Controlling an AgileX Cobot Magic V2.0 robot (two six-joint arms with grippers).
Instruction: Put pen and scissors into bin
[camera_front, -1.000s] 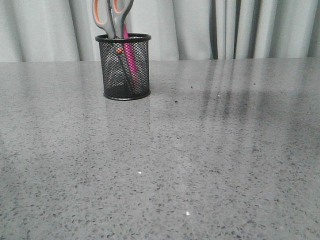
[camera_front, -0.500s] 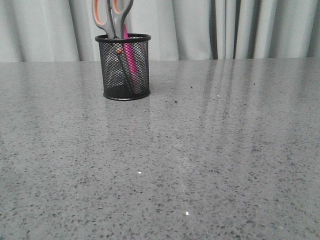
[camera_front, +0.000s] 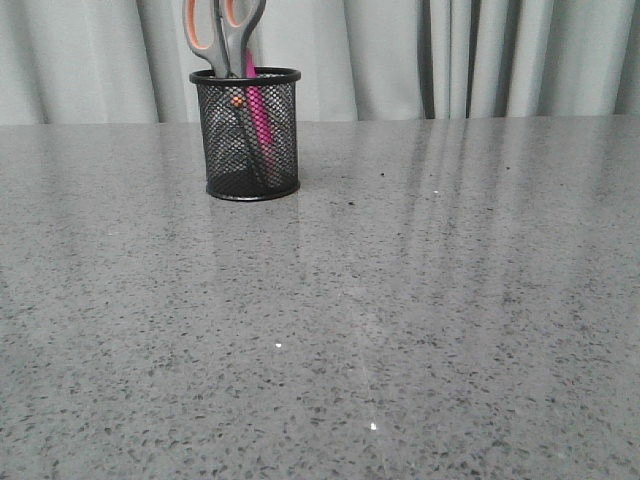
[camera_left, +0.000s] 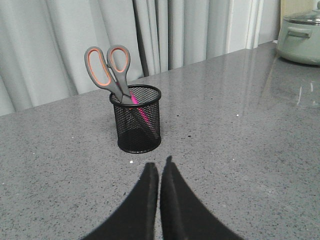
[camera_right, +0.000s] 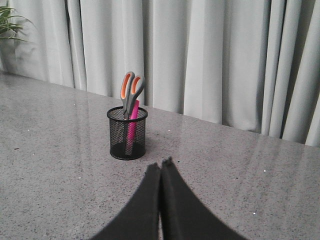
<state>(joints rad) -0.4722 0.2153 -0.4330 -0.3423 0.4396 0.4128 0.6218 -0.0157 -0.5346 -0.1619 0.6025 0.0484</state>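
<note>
The black mesh bin (camera_front: 248, 135) stands upright at the far left of the grey table. The scissors (camera_front: 226, 35) stand in it with their handles up, and the pink pen (camera_front: 259, 120) stands in it beside them. The bin (camera_left: 136, 120), scissors (camera_left: 109, 67) and pen (camera_left: 141, 112) also show in the left wrist view. They show in the right wrist view too: bin (camera_right: 127, 133), scissors (camera_right: 131, 90), pen (camera_right: 132, 127). My left gripper (camera_left: 159, 165) is shut and empty, short of the bin. My right gripper (camera_right: 160, 164) is shut and empty, apart from the bin. Neither gripper shows in the front view.
Grey curtains (camera_front: 400, 55) hang behind the table's far edge. A pale green pot (camera_left: 301, 35) stands on the table far from the bin in the left wrist view. A green plant (camera_right: 7, 20) shows at the edge of the right wrist view.
The faint shadow streaks on the table's right side have faded. The bin, scissors and pen have not moved.
</note>
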